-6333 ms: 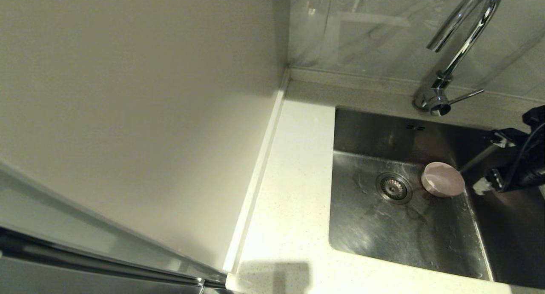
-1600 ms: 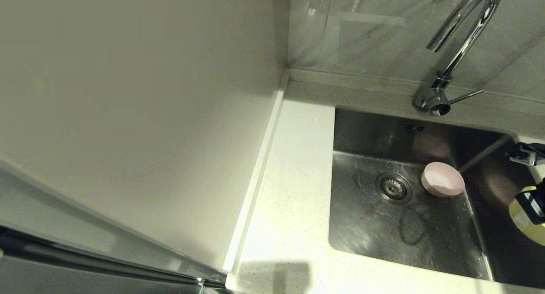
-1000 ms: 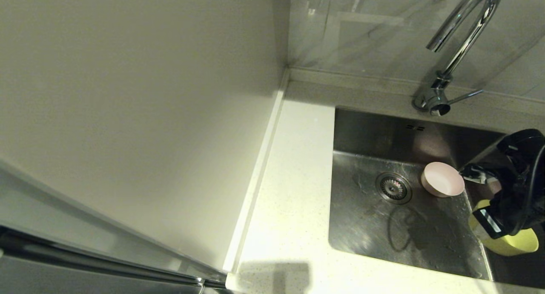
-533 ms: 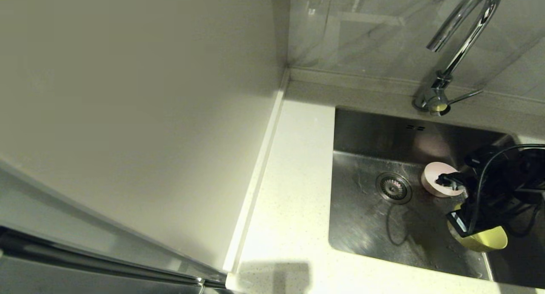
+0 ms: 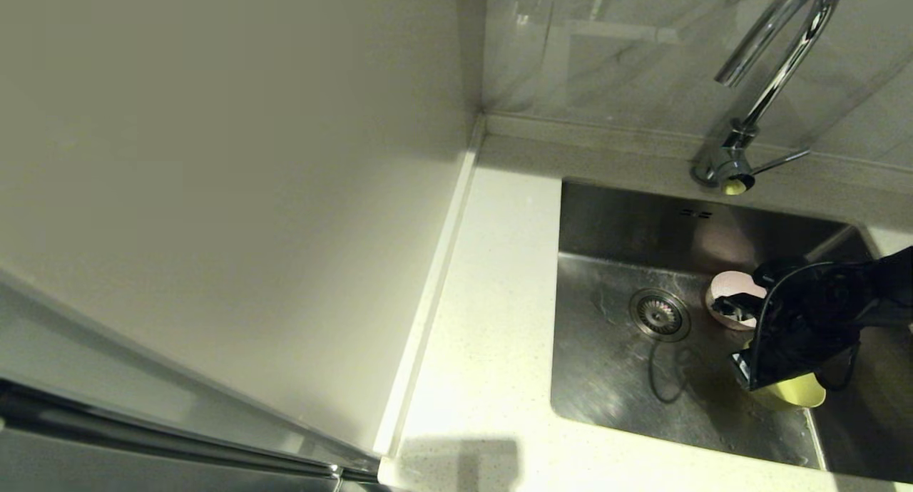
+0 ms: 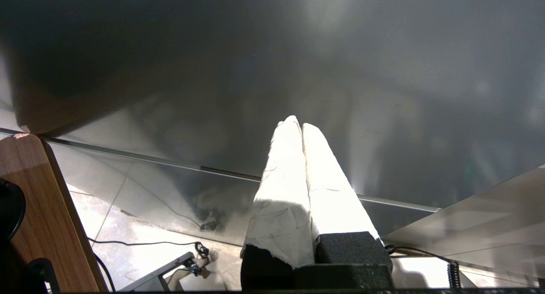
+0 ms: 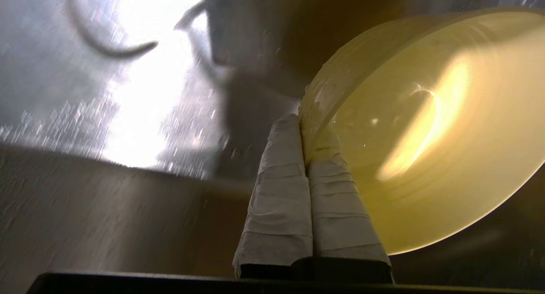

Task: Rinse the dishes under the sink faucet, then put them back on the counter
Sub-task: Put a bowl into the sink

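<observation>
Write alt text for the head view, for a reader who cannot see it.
The right gripper holds a yellow-green bowl by its rim, low inside the steel sink. A pale pink bowl sits beside the drain, partly hidden by the arm. A chrome faucet stands behind, white counter to the left.

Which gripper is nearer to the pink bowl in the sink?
Right. The right gripper holds the yellow-green bowl just beside the pink bowl; the left gripper is parked away from the sink.

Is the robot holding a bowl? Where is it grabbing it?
Yes. The right gripper pinches the yellow-green bowl by its rim, jaws shut on the edge, inside the sink. The left gripper holds nothing.
</observation>
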You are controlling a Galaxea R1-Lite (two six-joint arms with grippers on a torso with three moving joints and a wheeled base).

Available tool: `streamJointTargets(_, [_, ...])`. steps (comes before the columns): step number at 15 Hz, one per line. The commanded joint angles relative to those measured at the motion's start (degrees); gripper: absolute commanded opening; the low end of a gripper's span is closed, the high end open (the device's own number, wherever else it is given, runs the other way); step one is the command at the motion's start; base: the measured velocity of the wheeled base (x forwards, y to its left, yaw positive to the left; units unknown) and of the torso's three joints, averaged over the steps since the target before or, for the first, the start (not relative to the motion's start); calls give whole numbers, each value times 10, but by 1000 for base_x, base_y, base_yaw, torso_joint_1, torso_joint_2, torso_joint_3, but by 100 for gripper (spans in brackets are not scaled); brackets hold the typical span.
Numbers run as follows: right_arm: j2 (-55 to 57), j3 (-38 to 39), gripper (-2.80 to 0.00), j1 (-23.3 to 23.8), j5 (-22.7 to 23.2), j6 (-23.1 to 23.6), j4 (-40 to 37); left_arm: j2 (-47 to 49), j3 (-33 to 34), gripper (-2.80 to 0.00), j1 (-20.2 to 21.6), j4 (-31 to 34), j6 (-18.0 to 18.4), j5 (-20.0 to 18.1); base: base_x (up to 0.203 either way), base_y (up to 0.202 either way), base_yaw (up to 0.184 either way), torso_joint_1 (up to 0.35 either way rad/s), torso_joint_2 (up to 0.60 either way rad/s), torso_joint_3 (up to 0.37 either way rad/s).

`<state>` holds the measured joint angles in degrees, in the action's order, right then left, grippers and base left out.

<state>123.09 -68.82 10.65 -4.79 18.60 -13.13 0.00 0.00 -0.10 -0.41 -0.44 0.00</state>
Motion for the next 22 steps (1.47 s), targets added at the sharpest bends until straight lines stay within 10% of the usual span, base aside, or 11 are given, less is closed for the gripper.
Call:
streamJointTargets(1, [27,-9,-280,0,-1,1,20,0,2,-280,0,0,0,0,0,0,0,0,0,0])
streamJointTargets(22, [114,-112,-280,10,-51,-5,42,0,2,-280,0,0,0,0,0,0,0,0,0,0])
